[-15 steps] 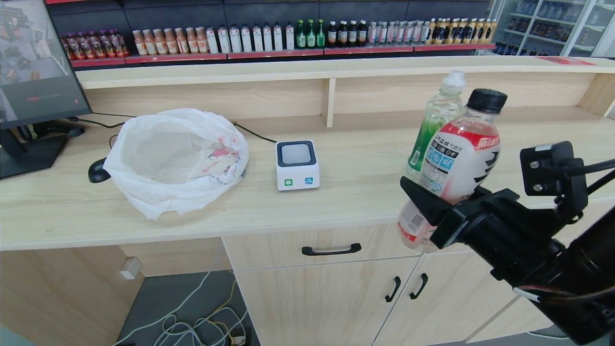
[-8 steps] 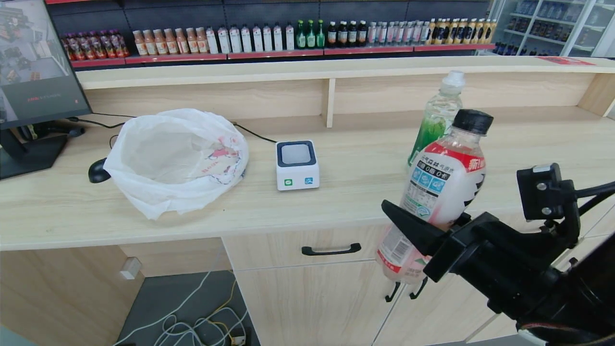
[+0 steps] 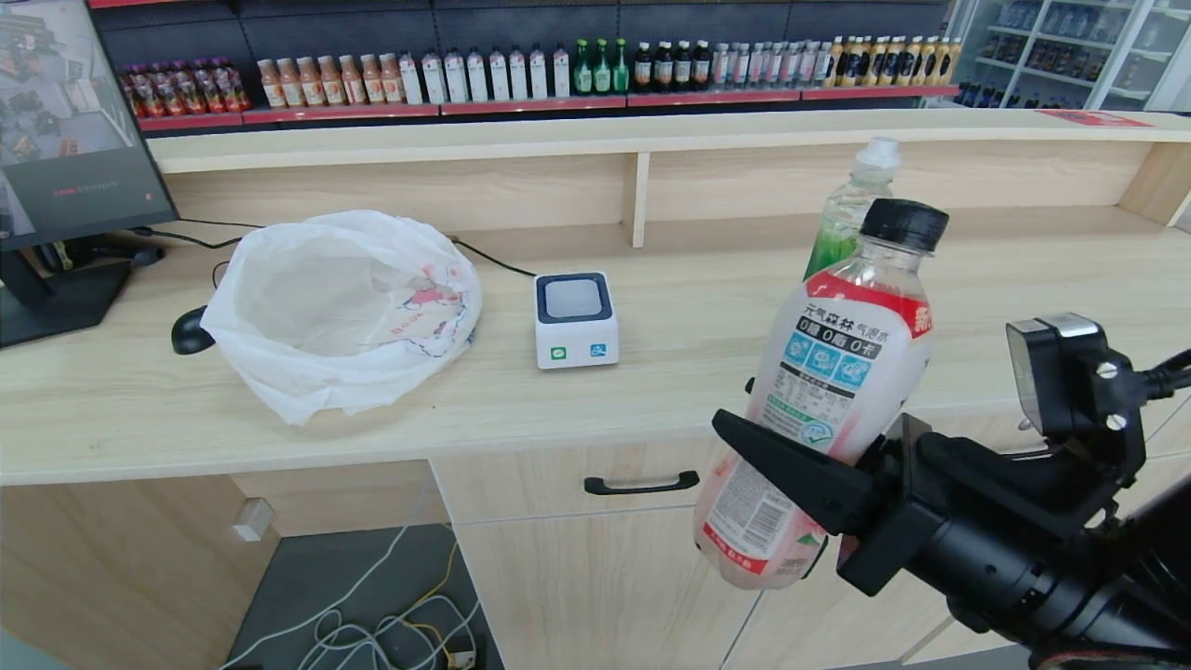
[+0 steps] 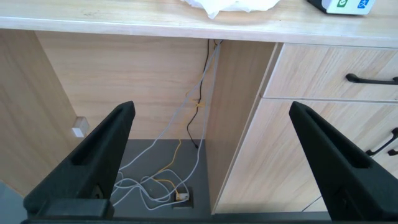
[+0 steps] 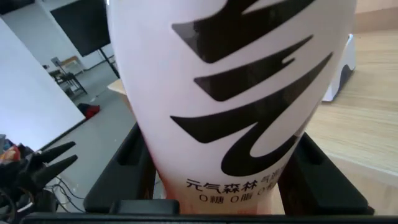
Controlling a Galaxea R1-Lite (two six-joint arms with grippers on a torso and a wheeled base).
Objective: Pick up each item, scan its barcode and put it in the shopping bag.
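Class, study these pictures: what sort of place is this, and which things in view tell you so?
Most likely a shop's checkout: shelves of bottled drinks line the back wall, and a small white scanner box and an open plastic shopping bag sit on the wooden counter.

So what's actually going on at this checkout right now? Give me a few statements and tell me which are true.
1. The right pincer is holding a pink bottle with a black cap. True.
2. The pink bottle is resting on the scanner. False: it is held in the air, off to the scanner's right, at the front edge of the counter.
3. The scanner sits on the counter between the shopping bag and the green bottle. True.
4. The left pincer is gripping the green bottle. False: it is open and empty, in front of the counter; the green bottle stands on the counter.
5. The shopping bag lies on the floor. False: it sits on the counter.
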